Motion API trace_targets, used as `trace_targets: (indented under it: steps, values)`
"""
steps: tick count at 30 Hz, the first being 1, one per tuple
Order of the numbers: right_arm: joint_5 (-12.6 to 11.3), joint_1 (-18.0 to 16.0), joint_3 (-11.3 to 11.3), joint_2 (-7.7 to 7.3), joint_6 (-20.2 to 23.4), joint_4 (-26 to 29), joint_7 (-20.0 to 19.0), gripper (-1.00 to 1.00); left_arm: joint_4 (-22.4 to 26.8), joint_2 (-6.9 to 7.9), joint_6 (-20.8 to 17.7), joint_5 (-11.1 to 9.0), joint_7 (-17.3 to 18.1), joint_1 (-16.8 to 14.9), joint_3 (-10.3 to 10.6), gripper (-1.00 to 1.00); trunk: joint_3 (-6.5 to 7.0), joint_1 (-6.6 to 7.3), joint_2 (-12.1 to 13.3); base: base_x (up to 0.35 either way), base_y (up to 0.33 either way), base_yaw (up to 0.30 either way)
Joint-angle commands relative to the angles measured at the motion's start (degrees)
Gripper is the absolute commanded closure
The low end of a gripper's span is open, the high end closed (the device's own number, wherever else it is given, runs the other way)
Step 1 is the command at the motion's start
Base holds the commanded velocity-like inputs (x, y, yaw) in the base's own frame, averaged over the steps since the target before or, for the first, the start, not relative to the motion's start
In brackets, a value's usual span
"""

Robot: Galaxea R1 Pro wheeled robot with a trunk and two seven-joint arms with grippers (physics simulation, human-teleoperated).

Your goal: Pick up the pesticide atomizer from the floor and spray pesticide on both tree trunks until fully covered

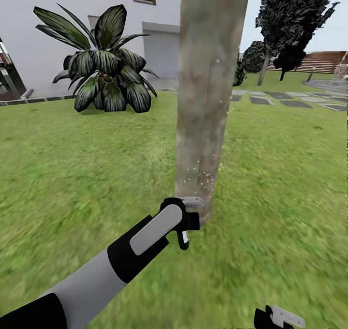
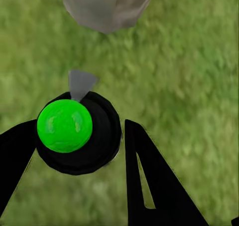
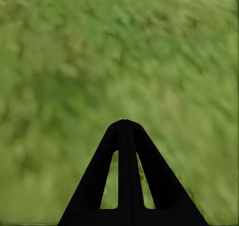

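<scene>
A thick mottled grey-brown tree trunk (image 1: 208, 101) rises from the lawn straight ahead. Tiny white pesticide specks (image 1: 205, 176) dot its lower part. My left gripper (image 1: 186, 214) is at the trunk's foot, shut on the pesticide atomizer (image 1: 183, 239), a small black item with a white tip hanging below the fingers. In the left wrist view the atomizer (image 2: 74, 131) is a black round body with a green cap and a grey nozzle, held in the left gripper (image 2: 79, 126), with the trunk's base (image 2: 107, 6) just beyond. My right gripper (image 1: 279, 317) is low at the right, shut (image 3: 125, 126) over grass.
A low palm-like plant (image 1: 104, 65) stands at the back left before the white house (image 1: 48, 29). Dark stepping stones (image 1: 290, 101), a thin-trunked dark tree (image 1: 290, 19) and a brown fence (image 1: 324, 60) lie at the back right. Lawn (image 1: 72, 164) spreads all around the trunk.
</scene>
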State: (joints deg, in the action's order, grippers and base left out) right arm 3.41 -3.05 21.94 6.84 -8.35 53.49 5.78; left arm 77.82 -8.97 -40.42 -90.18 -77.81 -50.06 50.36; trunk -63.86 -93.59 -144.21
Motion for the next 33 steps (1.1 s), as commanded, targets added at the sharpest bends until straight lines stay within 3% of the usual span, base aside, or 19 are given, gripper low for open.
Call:
trace_targets:
  steps: [1,8,33]
  values:
    - [0.2,0.0,0.1,0.05,-0.1,0.0,0.1,1.0,0.1,0.01,-0.5,-0.3,-0.4,0.0,0.0,1.0,-0.05,0.01,0.0,0.004,0.348,-0.089]
    - [-0.1,0.0,0.2,0.02,-0.1,0.0,0.1,1.0,0.1,-0.03,-0.4,-0.3,-0.4,0.0,0.0,1.0,-0.05,0.01,0.0,0.001,0.348,-0.11]
    - [-0.1,0.0,0.2,0.02,-0.1,0.0,0.0,1.0,0.4,-0.08,-0.3,-0.3,-0.4,0.2,0.0,1.0,-0.05,0.01,0.0,0.037,0.347,-0.255]
